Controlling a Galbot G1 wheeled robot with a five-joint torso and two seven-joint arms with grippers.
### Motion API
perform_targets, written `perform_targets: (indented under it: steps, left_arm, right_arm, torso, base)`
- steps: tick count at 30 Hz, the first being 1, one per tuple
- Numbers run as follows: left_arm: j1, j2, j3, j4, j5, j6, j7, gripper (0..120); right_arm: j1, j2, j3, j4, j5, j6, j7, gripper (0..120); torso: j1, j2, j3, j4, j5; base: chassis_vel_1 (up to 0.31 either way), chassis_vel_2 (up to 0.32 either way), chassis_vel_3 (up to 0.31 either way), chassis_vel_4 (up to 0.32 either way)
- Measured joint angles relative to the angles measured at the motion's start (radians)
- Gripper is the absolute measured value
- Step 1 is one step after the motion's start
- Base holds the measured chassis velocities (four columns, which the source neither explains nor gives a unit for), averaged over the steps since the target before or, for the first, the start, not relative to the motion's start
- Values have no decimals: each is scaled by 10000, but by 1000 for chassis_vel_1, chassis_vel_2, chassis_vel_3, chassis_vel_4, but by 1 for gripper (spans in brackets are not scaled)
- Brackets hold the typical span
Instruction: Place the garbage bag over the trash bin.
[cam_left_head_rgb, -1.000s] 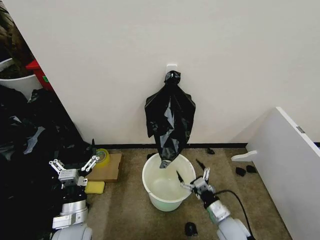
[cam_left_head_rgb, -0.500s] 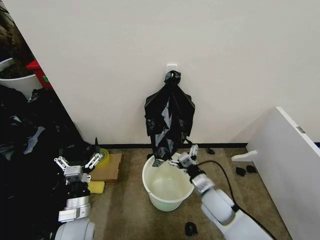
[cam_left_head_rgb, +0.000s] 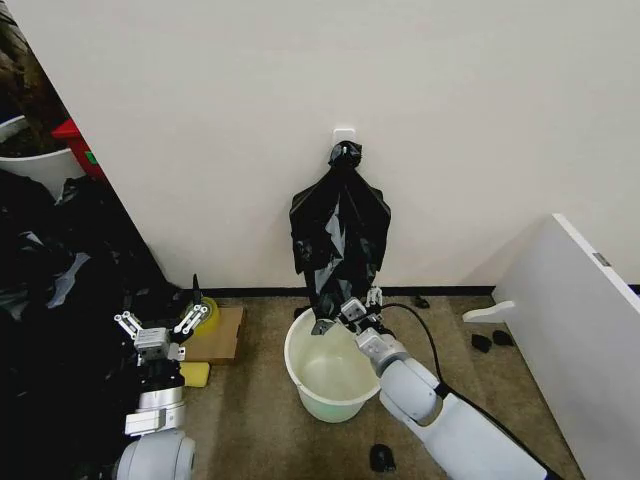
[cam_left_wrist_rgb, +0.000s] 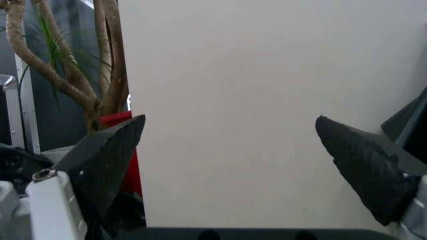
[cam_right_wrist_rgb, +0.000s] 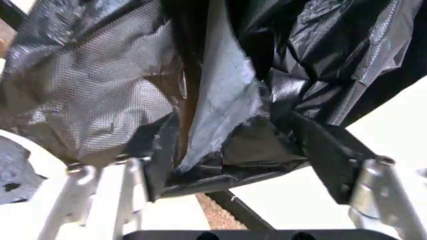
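Surroundings: heap of black plastic sheeting fills the floor on the robot's left, a white tub with a plant and a red item behind it. Flat cardboard piece and yellow sponge lie on the floor between that heap and the trash bin. White panel stands to the right, small dark bits on the carpet near it. Nothing sits between the right arm and the bags.

Bunch of black bags hangs from a wall hook, its lower tip dangling just over the bin's back rim.

Right end effector is raised over the bin's far rim, arm reaching forward across the bin's right side, at the bottom of the hanging plastic. Right wrist view: fingers partly open and closing, garbage bag plastic bunched between them, not clamped.

Left end effector is held upright near the cardboard, fingers spread wide, holding nothing. Left wrist view adds bare wall and the plant's trunks.
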Motion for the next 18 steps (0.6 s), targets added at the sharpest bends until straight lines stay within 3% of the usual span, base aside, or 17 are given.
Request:
perform_targets:
  steps: [9, 14, 18]
  left_arm:
    - [-49, 81, 24, 48, 9, -18, -28, 100]
    - [-58, 120, 12, 20, -11, -19, -48, 100]
    - [-116, 214, 15, -29, -98, -18, -64, 100]
  right_arm:
    - [-93, 195, 301, -174, -495, -368, 5, 26]
    - [-198, 223, 450, -175, -560, -312, 7, 14]
    - [-482, 303, 819, -111, -336, 660, 14, 0]
  torso:
    - [-2, 0, -1, 0, 1]
    - [-1, 0, -1, 1, 0]
    - [-1, 0, 0, 1, 1]
  base:
    - [0, 0, 0, 0]
    - [0, 0, 0, 0]
    - [0, 0, 0, 0]
